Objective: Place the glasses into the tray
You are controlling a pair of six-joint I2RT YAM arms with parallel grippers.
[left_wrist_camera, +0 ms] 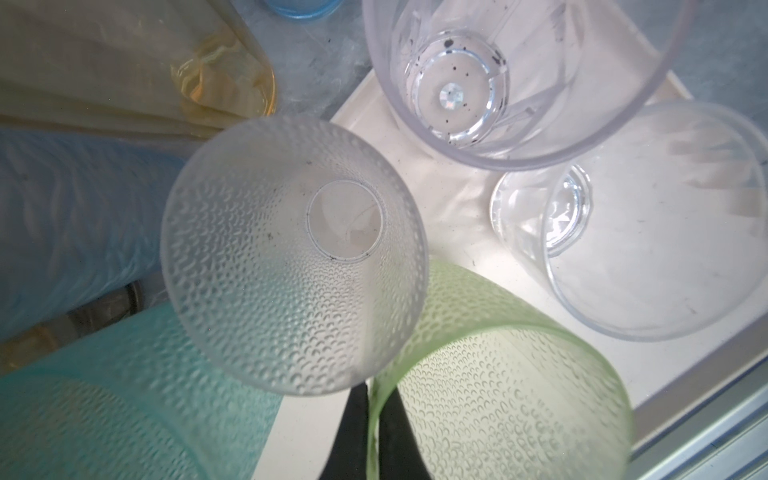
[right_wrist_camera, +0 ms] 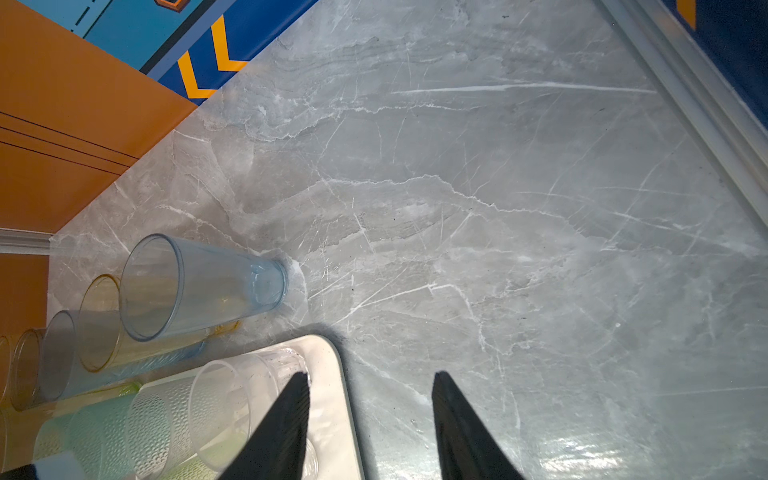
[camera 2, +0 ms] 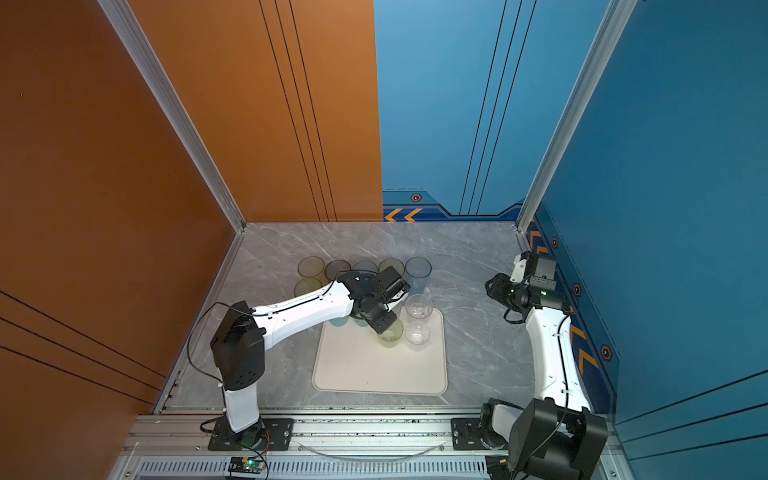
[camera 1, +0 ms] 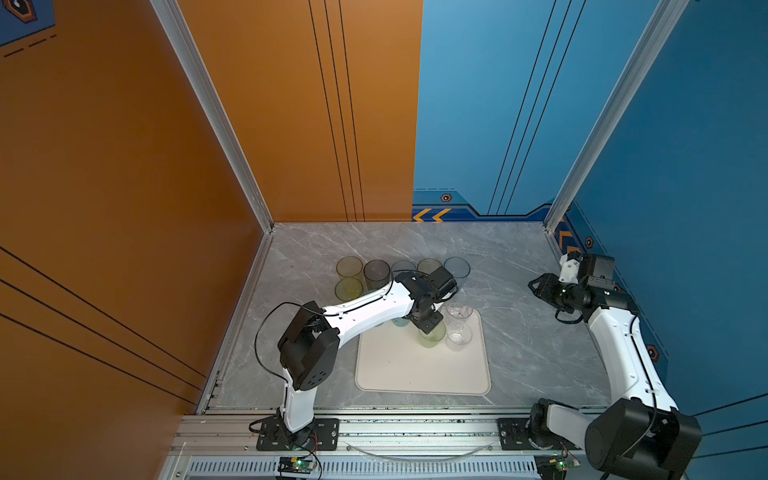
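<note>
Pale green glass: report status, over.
Left gripper shut on pale green glass rim, over tray. Right gripper open, empty, off aside. Two clear glasses close beside.

Top views overlook the whole tabletop; wrist cameras look down closely.

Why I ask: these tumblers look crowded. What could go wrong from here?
1. The left jaws pinch only the rim wall of the pale green tumbler; it may slip or tilt.
2. The frosted clear tumbler and a clear tumbler stand close beside it; setting it down or withdrawing could knock them.
</note>
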